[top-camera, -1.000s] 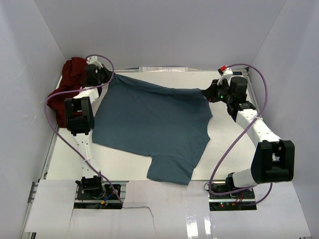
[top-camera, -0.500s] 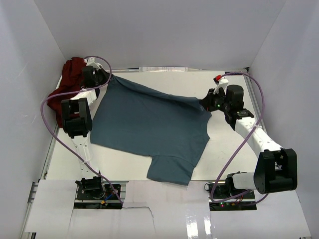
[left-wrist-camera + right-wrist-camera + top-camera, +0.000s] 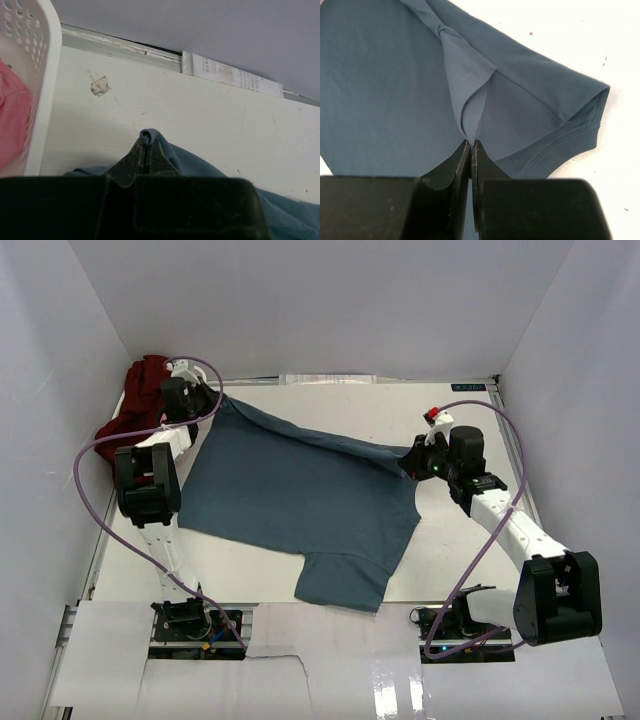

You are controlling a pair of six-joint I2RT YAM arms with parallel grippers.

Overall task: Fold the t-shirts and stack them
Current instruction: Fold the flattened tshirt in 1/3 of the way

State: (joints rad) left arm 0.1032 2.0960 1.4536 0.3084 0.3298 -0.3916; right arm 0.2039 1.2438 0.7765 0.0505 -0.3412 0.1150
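**Teal shirt pinched at two points, far side drawn taut**

Clamped fully shut with the left gripper point(image 3: 145, 148) on a small nub of the teal-blue t-shirt point(image 3: 300, 500), close to the far-left corner of the worktop point(image 3: 250, 575). Clamped just as tight with the right gripper point(image 3: 471, 145) on a gathered ridge of the same cloth beside one sleeve, toward the right edge.

Held this way, apparently, to fold the far side over toward the near edge. Lifted slightly in a taut line from one pinch to the other. Spread flat over the middle of the worktop, with the other sleeve reaching the near edge.

Outward from the left grip: a white laundry basket point(image 3: 42, 60) just beside it, with the pink t-shirt point(image 3: 12, 120) inside. Also there, the maroon t-shirt point(image 3: 140, 390), heaped at the far-left corner; in the basket or over its rim, cannot tell. Probably parked there to leave room for the fold.

A fold already under way, by the look of it, and no stack begun. Next, likely, opening both grippers to let go of the cloth.
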